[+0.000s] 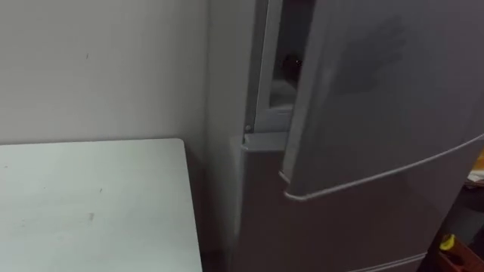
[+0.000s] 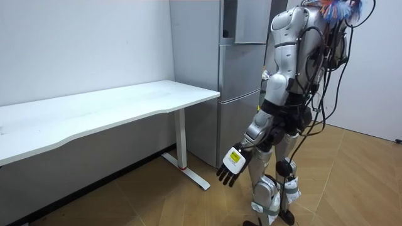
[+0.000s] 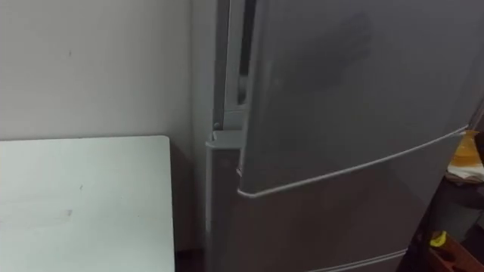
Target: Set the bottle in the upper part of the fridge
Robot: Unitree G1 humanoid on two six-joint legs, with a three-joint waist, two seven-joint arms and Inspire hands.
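White table (image 1: 91, 204) beside grey fridge (image 1: 257, 211), upper door (image 1: 378, 91) ajar; left robot hand (image 2: 232, 168) hangs with fingers relaxed.

A bare test room: grey fridge (image 2: 242, 94), white desk (image 2: 113, 110), wood floor (image 2: 364, 176), plain walls (image 2: 81, 44).

No word, number or sign can be read anywhere. The upper fridge door (image 1: 378, 98) is plain grey from edge to edge, the white table (image 2: 94, 113) carries no print up to its edges, and the tag (image 2: 235, 157) on the back of the left hand (image 2: 228, 171) bears marks too small to read
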